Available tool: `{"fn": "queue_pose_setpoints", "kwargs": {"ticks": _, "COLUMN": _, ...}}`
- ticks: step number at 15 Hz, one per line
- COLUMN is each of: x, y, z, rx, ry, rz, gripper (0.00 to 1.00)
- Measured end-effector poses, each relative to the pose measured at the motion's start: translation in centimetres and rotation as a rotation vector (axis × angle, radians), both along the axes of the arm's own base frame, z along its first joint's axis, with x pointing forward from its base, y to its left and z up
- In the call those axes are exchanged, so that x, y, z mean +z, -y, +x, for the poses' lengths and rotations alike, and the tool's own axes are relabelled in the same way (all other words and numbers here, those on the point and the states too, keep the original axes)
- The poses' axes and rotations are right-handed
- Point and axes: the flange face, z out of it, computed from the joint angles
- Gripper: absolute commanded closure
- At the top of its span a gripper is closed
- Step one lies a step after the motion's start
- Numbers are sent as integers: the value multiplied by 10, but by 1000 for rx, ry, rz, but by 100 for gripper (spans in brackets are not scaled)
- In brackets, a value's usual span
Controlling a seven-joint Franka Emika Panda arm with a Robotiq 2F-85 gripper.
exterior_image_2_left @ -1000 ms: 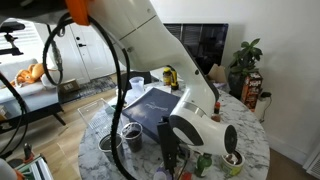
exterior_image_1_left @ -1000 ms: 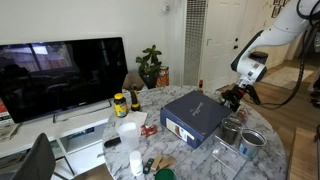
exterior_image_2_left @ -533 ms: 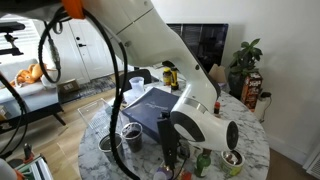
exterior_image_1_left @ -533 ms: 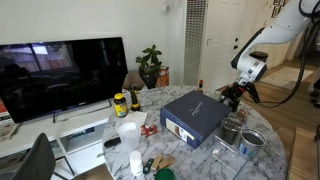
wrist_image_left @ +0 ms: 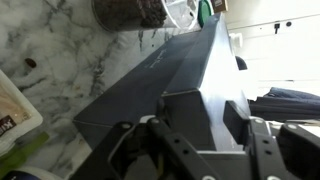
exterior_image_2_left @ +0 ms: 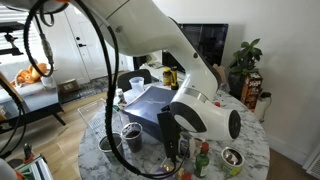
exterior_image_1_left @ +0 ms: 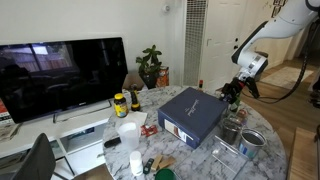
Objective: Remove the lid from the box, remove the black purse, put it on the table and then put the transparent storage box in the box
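Wrist view shows the tool (wrist_image_left: 205, 125) closing on an edge of the lid (wrist_image_left: 160, 75), resting on the box (exterior_image_1_left: 190, 131).

You have, listed around the television (exterior_image_1_left: 62, 75): white wall (exterior_image_1_left: 100, 20) behind, low white stand (exterior_image_1_left: 75, 128) beneath, potted plant (exterior_image_1_left: 150, 66) beside, white door (exterior_image_1_left: 222, 40) beyond the plant, round marble table (exterior_image_1_left: 275, 150) in front.

The big navy-blue box (exterior_image_1_left: 190, 134), white label on its near side, stands mid-scene, its flat matching lid (exterior_image_1_left: 195, 105) resting on top.
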Motion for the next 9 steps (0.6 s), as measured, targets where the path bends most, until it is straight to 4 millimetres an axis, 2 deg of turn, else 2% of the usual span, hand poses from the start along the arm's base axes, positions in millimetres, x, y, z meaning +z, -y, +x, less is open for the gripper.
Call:
{"fn": "queue_pose_setpoints", "kwargs": {"ticks": 2, "x": 9, "y": -4, "z": 4, "rx": 2, "ry": -1, "rz": 3, "gripper": 84}}
{"fn": "queue_pose_setpoints", "kwargs": {"ticks": 3, "x": 12, "y": -6, "z": 6, "rx": 2, "ry": -5, "rz": 4, "gripper": 87}}
{"fn": "queue_pose_setpoints", "kwargs": {"ticks": 9, "x": 31, "y": -18, "z": 13, "rx": 6, "ry": -40, "rz": 42, "gripper": 91}}
